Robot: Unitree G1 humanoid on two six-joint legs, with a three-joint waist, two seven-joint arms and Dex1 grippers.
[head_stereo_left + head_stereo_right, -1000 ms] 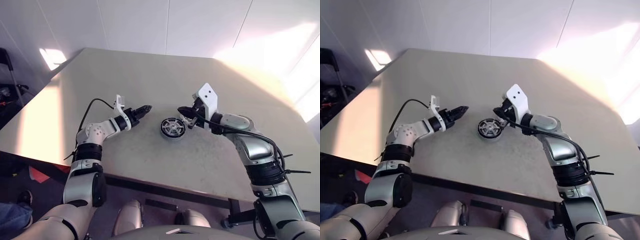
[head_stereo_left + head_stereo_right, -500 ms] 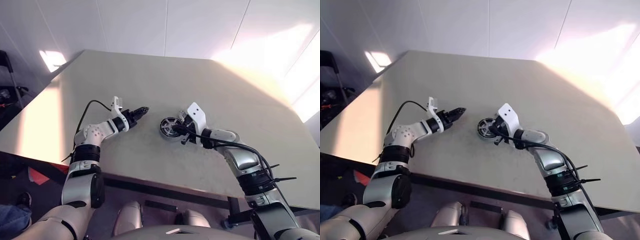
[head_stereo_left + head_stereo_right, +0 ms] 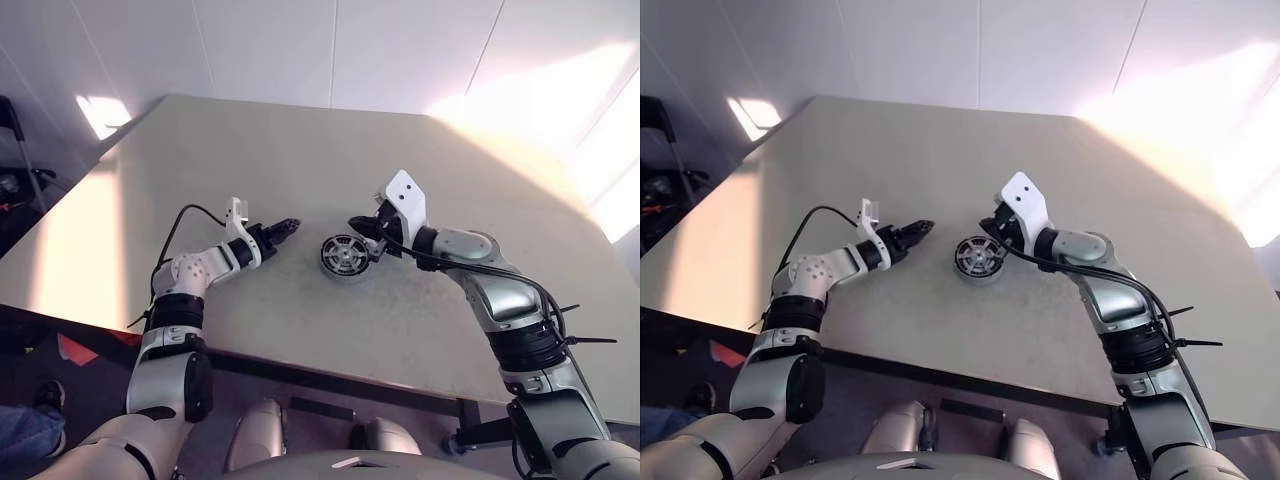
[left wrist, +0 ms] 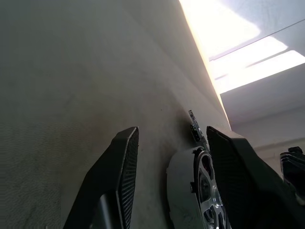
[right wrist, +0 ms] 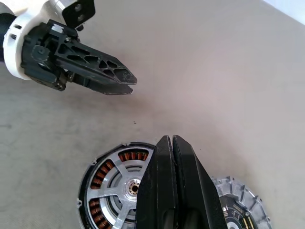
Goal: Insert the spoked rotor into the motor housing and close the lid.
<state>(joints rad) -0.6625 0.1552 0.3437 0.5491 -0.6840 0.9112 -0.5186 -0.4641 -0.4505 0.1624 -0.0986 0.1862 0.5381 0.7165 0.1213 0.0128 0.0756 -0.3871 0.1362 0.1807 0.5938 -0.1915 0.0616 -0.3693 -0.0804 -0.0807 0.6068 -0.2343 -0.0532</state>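
Right end effector (image 3: 356,222) clenched empty, lifted back off motor housing (image 3: 345,256), left end effector (image 3: 291,226) parted, slightly lowered

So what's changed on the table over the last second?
The right gripper dipped to the motor housing half a second ago, then rose back up, fingers shut and empty. The spoked rotor sits in the housing, the lid beside it. The left gripper sank slightly.
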